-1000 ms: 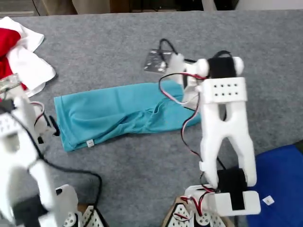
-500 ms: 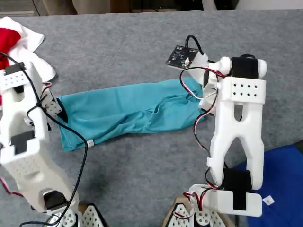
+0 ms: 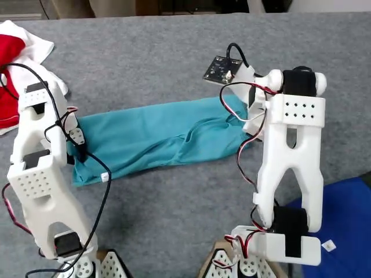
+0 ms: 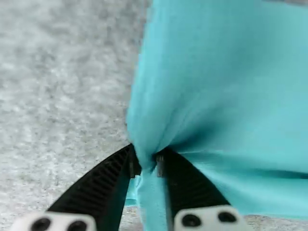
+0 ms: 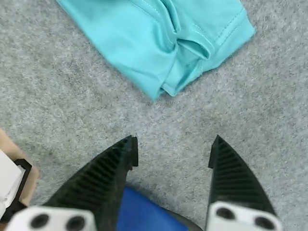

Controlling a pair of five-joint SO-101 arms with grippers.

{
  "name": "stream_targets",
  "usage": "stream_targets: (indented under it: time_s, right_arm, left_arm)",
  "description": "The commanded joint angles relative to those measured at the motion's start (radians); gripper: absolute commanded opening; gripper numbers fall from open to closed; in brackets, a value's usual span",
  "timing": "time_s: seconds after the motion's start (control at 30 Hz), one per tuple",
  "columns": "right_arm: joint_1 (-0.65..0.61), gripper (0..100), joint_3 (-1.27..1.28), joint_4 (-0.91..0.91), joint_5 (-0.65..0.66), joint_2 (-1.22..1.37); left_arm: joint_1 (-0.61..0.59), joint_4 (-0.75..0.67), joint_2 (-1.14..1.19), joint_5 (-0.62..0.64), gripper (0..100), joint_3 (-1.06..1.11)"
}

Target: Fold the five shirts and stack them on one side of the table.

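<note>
Left pincer (image 4: 144,161) has dropped onto the teal shirt (image 3: 156,139), pinching its end; right pincer (image 5: 173,143) gapes empty. Mid-fold, I judge; next, drag the shirt left by that end.

You're at a robotics test bench, likely a lab or workshop: a grey felt-covered table (image 3: 151,52), white plastic arms (image 3: 287,162) with exposed wires (image 3: 239,156).

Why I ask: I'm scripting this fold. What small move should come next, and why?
Probably keep the left gripper shut and pull the teal shirt left, leaving the right gripper still. It hangs open over the table, short of the cloth, while the left gripper is shut on the opposite end. Holding that end would let the left arm drag it.
</note>
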Motion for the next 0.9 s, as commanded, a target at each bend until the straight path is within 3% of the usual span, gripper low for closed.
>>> stream_targets:
  time_s: [0.0,0.2,0.33,0.63,0.87]
  right_arm:
    - [0.016,25.6,-0.045,0.003,-0.012,-0.054]
    - [0.019,25.6,-0.045,0.008,-0.012,-0.054]
    - [0.019,25.6,-0.045,0.008,-0.012,-0.056]
    - [0.019,25.6,-0.044,0.006,-0.012,-0.053]
    - [0.019,25.6,-0.044,0.005,-0.012,-0.053]
  left_arm:
    - [-0.017,-0.025,0.025,0.002,2,0.002]
    - [-0.072,0.005,0.022,0.003,2,-0.028]
    - [-0.173,0.083,0.022,0.000,2,-0.153]
    - [-0.381,0.183,0.022,-0.143,2,-0.453]
    - [-0.318,0.183,-0.002,-0.137,2,-0.459]
